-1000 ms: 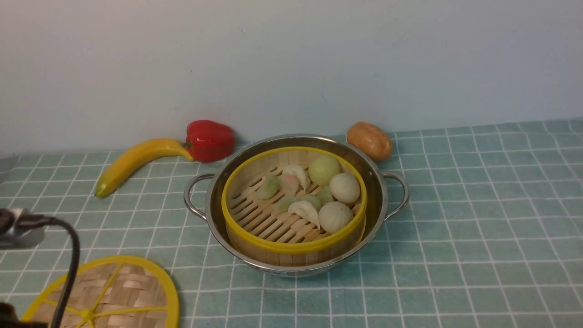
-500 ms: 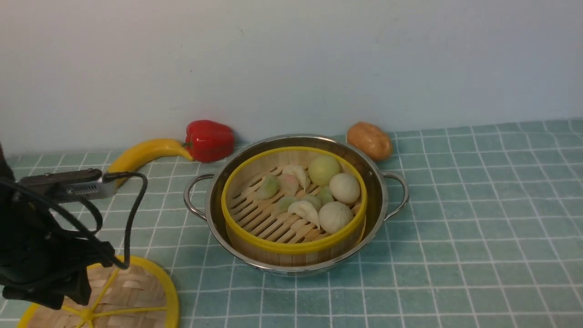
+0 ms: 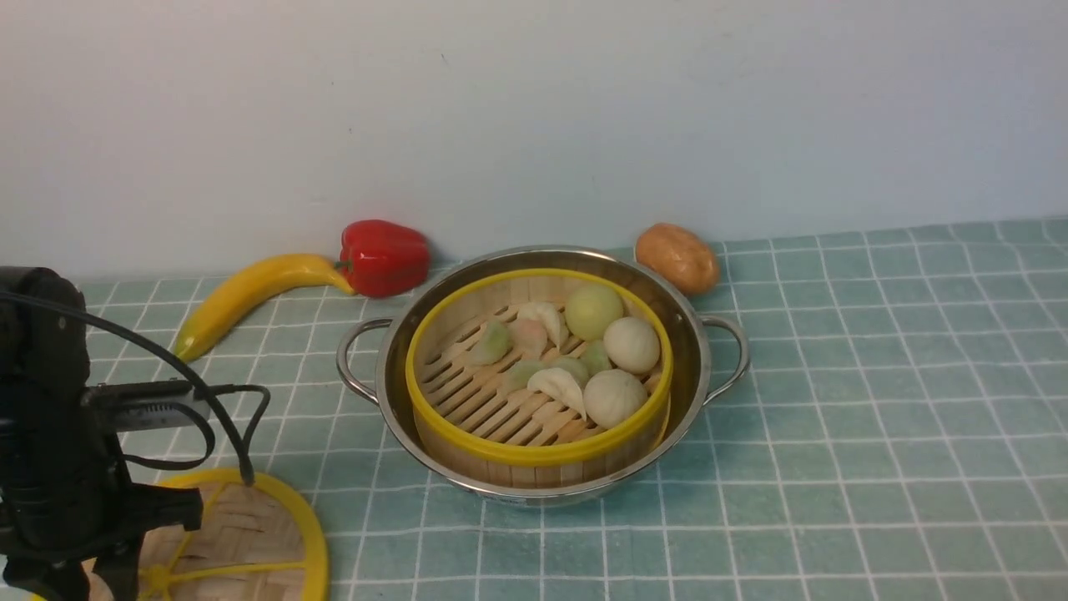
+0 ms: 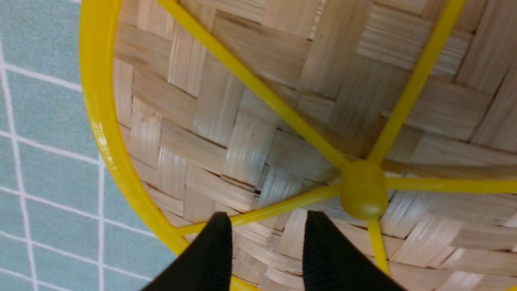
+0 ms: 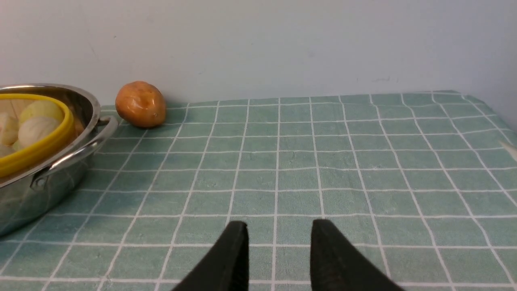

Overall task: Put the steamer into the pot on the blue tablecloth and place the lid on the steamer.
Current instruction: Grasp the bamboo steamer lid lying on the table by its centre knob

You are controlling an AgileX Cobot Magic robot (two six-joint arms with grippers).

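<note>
Hovering over the lid (image 4: 242, 121), left end effector (image 4: 264, 220) spread, tips beside its hub (image 4: 363, 190). Right end effector (image 5: 278, 228) spread above blue tablecloth (image 5: 363, 161). Steamer (image 3: 534, 455) sits inside pot (image 3: 697, 334); lid flat front-left.

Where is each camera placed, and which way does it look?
Front view: between the arms, facing forward at the pot holding the steamer; left arm shows lower left.
Left wrist view: on the left wrist, looking down at the lid; open left hand shows.
Right wrist view: on the right wrist, low, facing the wall across the blue tablecloth; open right hand shows.
Shared: front and right wrist views both show the pot and potato.
</note>
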